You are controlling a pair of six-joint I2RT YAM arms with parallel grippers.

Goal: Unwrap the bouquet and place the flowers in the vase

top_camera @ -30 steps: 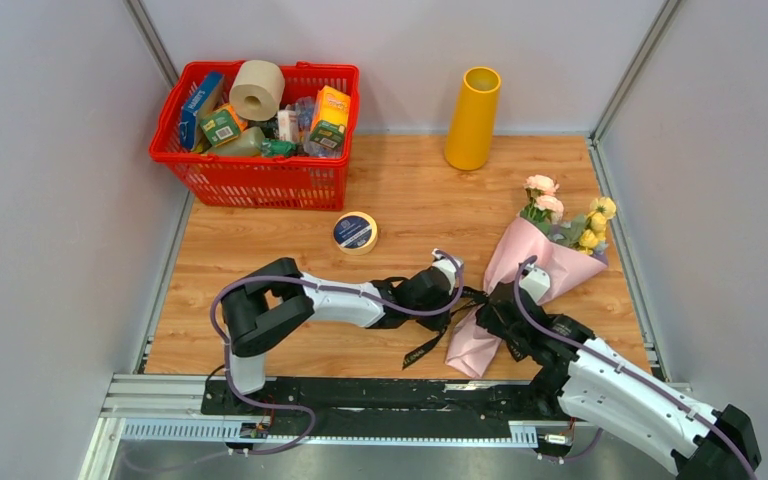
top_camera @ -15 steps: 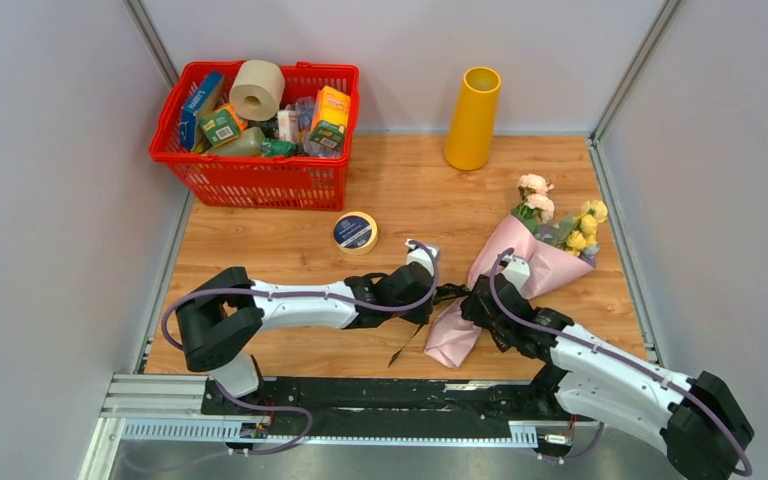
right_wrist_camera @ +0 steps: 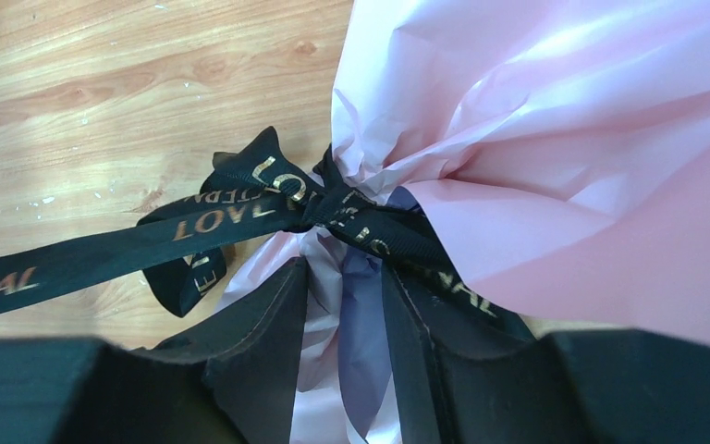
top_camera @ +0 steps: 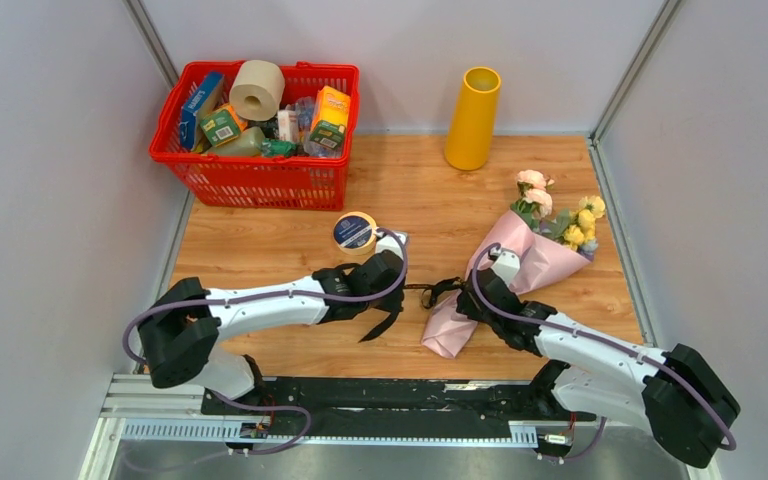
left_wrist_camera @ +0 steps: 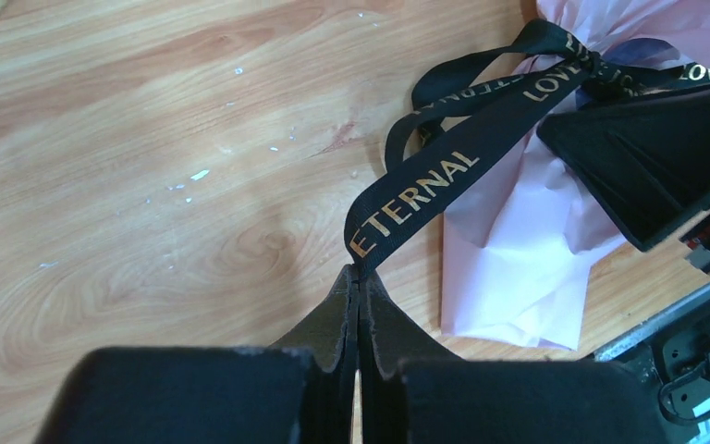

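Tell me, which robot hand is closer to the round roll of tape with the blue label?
Left. The left gripper, pinching the gold-lettered black ribbon, sits just right of the tape roll. The right gripper is farther right, gripping the pink paper-wrapped bouquet.

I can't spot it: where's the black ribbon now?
Overhead view, near-centre of the table: the black ribbon runs from the shut left gripper to the bouquet, gripped by the right gripper.
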